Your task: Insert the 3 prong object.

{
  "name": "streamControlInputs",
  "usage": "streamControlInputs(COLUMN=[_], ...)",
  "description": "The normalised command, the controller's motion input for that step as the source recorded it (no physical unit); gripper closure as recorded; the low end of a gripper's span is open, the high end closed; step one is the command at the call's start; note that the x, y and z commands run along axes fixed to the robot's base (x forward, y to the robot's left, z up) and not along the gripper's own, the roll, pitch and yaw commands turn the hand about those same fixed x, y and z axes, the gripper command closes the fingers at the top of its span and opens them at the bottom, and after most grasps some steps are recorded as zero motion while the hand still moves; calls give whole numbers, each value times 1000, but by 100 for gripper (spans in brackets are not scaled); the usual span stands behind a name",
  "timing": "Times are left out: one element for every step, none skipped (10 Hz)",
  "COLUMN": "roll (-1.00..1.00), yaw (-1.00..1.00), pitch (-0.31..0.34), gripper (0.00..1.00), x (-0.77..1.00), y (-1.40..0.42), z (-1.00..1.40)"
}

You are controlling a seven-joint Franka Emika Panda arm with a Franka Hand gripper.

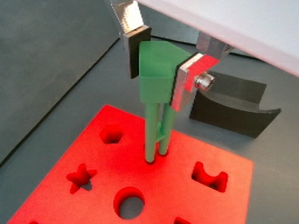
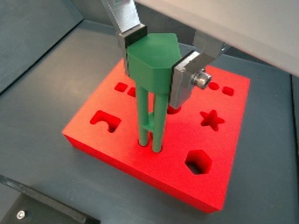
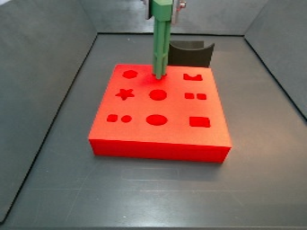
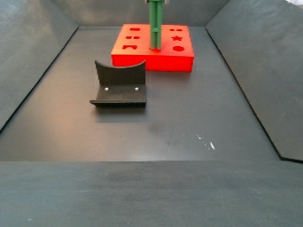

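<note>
Insertion step: the gripper [image 2: 162, 72], closed on the upright green 3 prong object [image 2: 152, 96], holds its prongs at the red block [image 2: 111, 144], apparently entering a hole. Next move: press straight down, keeping vertical.

One gripper [image 2: 158, 61], one green bar [image 3: 159, 45], one red block [image 3: 160, 121], one dark grey block [image 4: 119, 85].

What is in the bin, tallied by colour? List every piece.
Green: 1, the 3 prong object, upright in the gripper over the block
Red: 1, the red block
Dark grey: 1, the curved-top block
Total: 3
</note>
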Motion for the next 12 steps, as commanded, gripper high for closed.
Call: streamControlInputs(roll=[0, 0, 0, 0, -11, 0, 0, 27, 86, 94, 81, 71], yaw=[40, 49, 103, 154, 146, 71, 14, 0, 0, 0, -3, -11], pitch=[-36, -20, -39, -51, -57, -31, 0, -11, -153, -183, -150, -116], gripper=[100, 100, 100, 100, 100, 100, 100, 100, 100, 100, 100, 100], x=[134, 209, 89, 0, 0, 0, 0, 0, 0, 34, 111, 149], y=[0, 0, 0, 0, 0, 0, 0, -29, -40, -60, -23, -29], z=[-126, -157, -143, -109, -69, -89, 0, -6, -386, -560, -614, -560])
